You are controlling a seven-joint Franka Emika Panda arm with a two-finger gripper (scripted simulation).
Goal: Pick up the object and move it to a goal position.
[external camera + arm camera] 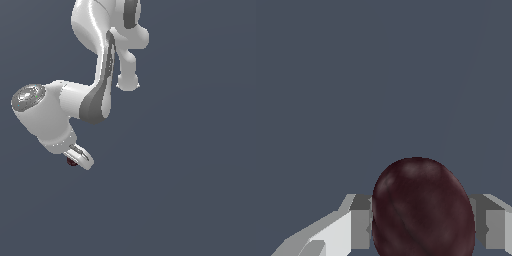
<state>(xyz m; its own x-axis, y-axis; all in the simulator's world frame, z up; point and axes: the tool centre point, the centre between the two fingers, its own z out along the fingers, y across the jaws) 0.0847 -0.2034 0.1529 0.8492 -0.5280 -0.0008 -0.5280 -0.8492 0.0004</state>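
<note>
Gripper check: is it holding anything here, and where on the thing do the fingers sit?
The gripper is closed on the dark red object, one finger against each of its opposite sides, around its widest part.

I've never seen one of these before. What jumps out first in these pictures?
A bulky white robot arm fills the exterior view's upper left against plain dark grey. At its tip the gripper closes around a tiny dark red lump, which looms large between the fingers in the wrist view.

A: Lighting was even and fairly dim; bright streaks of glare ran along the arm (95, 30) links above the gripper (80, 159).

B: Agreed. Renders were sharp, with no blur; the object (423, 210) showed soft sheen.
</note>
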